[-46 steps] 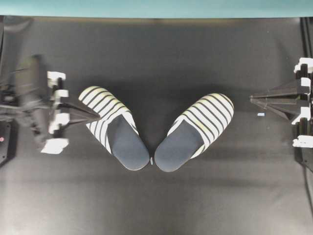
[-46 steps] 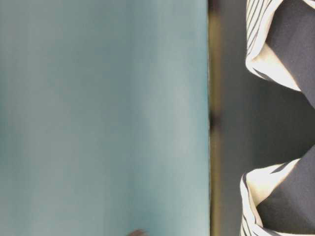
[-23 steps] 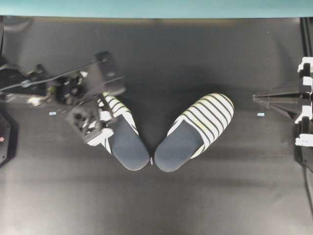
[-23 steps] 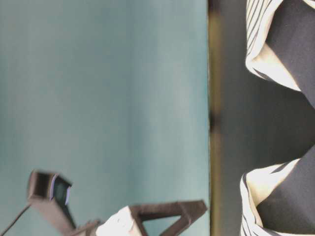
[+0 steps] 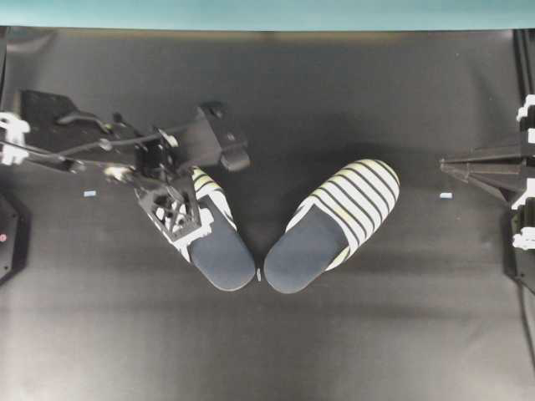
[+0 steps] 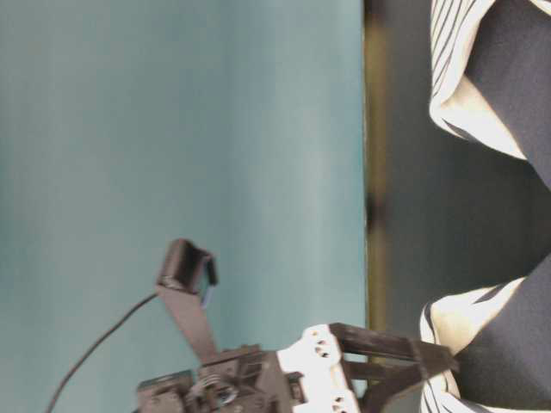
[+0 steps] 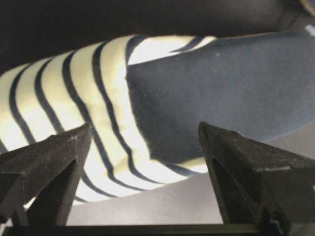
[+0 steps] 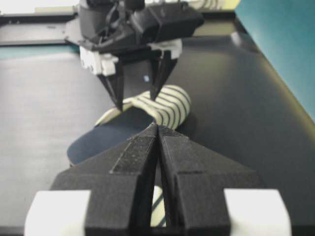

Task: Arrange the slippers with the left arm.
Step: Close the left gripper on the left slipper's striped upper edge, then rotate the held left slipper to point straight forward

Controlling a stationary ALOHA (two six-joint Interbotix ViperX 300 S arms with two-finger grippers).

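My left gripper (image 7: 142, 172) hung spread wide over the left slipper (image 5: 196, 225), one finger (image 7: 47, 167) above its striped toe cover, the other just inside the sole's edge, nothing pinched. I judged this the approach to the first grasp. The right slipper (image 5: 334, 224) lay well off, angled away. Next I needed to drop and close on the cover's edge. My right gripper (image 8: 158, 132) sat pressed together, far aside.

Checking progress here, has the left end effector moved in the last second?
Yes. The left end effector has swung rightward in the overhead view, onto the left slipper, which stayed put.
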